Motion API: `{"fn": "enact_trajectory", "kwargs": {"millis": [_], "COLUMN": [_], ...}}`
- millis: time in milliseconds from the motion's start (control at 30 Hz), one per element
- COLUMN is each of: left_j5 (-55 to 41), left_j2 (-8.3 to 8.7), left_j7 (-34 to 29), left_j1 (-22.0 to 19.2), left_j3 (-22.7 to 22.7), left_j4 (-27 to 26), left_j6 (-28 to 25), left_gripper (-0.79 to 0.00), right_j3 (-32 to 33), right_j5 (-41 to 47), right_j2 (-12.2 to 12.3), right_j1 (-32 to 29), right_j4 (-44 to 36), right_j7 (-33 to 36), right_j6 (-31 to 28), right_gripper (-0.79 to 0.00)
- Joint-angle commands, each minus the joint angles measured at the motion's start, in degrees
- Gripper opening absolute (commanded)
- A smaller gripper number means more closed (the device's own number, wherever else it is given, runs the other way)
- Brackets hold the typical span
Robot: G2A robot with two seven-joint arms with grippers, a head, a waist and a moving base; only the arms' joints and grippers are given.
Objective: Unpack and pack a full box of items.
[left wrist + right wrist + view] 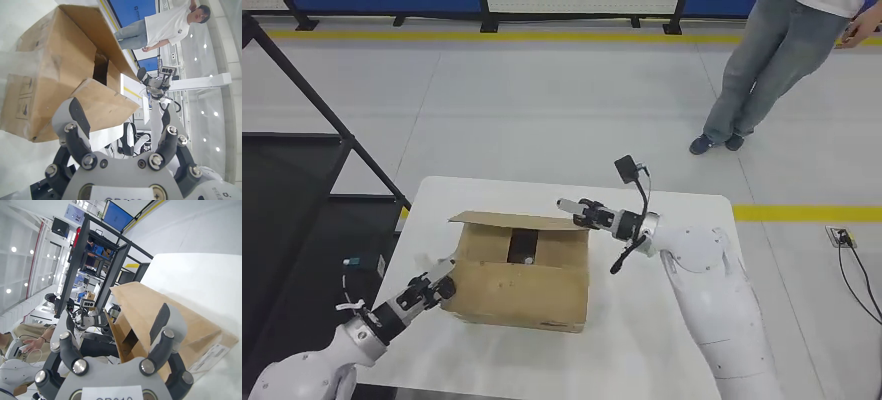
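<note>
We see box [522,275] mid-table [632,335], flaps partly up. Left pincer [437,290] sits low at its left side, right pincer [577,208] level at the far-right flap. Both spread wide, gripping nothing.

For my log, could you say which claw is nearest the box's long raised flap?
The right claw, at the long flap's end; the left claw sits beside the box.

Top view looks steeply down from overhead onto table [502,195] and cardboard box [522,280], mid-distance; left wrist view sits close at one box end, facing across toward right gripper [141,74]; right wrist view close at opposite end, facing left gripper [113,312]; all three share box.
</note>
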Motion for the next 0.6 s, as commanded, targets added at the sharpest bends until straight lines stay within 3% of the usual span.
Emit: {"fn": "enact_trajectory", "kwargs": {"millis": [0,267,567], "left_j5": [1.2,3.9,7.7], "left_j2": [-0.06,-0.31,-0.77], "left_j7": [1.1,4.5,9.3], "left_j1": [-0.6,-2.9,-4.8], "left_j3": [1.1,4.1,7.8], "left_j4": [0.2,1.1,1.7], "left_j6": [0.0,0.8,0.9], "left_gripper": [0.0,0.0,0.0], "right_j3": [-0.8,-3.5,-5.5], "right_j5": [-0.4,0.5,6.1], "right_j2": [0.1,0.2,0.1], "right_j1": [-1.0,-1.7,-0.4], "right_j4": [-3.1,-5.0,-1.2], "right_j7": [0.7,1.1,1.9], "right_j6": [4.7,15.7,18.9], "right_gripper": [0.0,0.0,0.0]}}
